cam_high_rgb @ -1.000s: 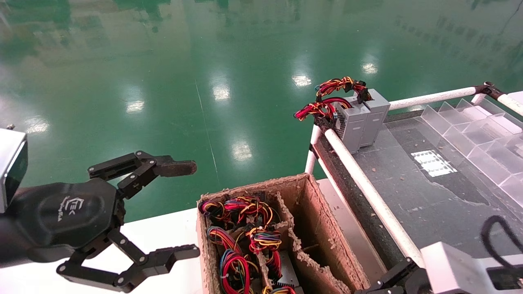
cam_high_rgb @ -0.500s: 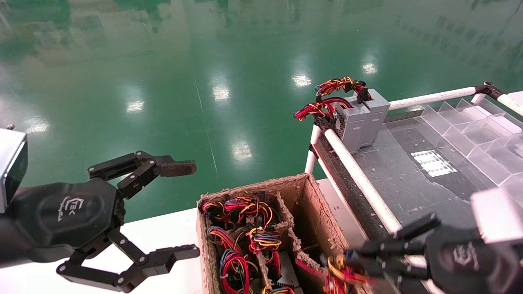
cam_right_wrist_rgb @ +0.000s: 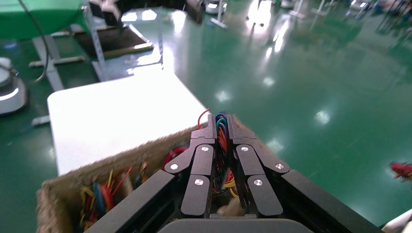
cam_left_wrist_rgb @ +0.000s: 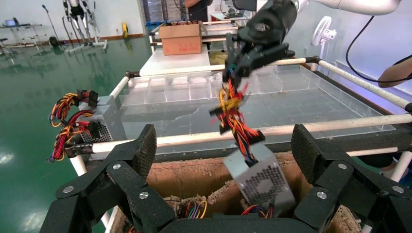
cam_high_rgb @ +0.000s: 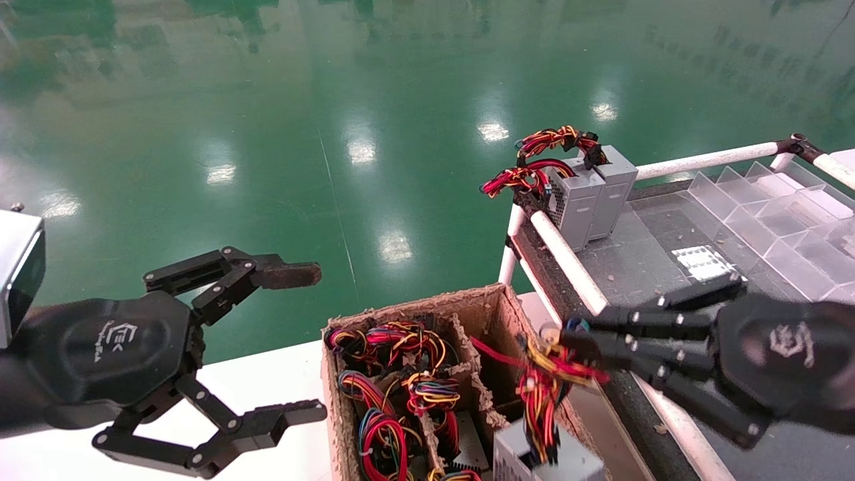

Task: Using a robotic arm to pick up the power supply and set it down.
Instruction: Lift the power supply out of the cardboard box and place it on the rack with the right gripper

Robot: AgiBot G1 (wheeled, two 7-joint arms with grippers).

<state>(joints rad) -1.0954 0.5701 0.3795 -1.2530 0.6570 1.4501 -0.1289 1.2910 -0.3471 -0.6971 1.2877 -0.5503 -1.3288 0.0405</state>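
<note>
Right pincer (cam_high_rgb: 568,351) clamped tight on the wire bundle (cam_high_rgb: 544,381) of a power supply (cam_high_rgb: 544,461), above the right-hand compartment of a cardboard box (cam_high_rgb: 514,334). Supply hanging by its wires, grey body low over that compartment's near end, tilted, perforated side plain in the left wrist view (cam_left_wrist_rgb: 262,182). From the right wrist, fingers (cam_right_wrist_rgb: 204,165) pressed together around coloured wires (cam_right_wrist_rgb: 222,141), box and a white counter (cam_right_wrist_rgb: 121,116) beneath. Whether the supply's base touches anything in the box: cannot tell. Left pincer (cam_high_rgb: 287,344) wide open, parked over the white counter (cam_high_rgb: 267,374) just left of the box, upper fingertip (cam_high_rgb: 287,275) with a rusty-brown pad, holding nothing. Box's left compartments crammed with more wire bundles (cam_high_rgb: 394,387), red, yellow, blue and black. To the right of the box, a dark-topped counter (cam_high_rgb: 668,294) framed by white rails (cam_high_rgb: 574,267), specked with debris. At its far corner, two more supplies (cam_high_rgb: 591,194) standing upright side by side, touching, wires (cam_high_rgb: 534,160) spilling over the rail toward the green floor (cam_high_rgb: 334,100). Clear plastic dividers (cam_high_rgb: 781,220) along the far right part of that counter. In the left wrist view, another cardboard box (cam_left_wrist_rgb: 180,38) on a white table well behind.
</note>
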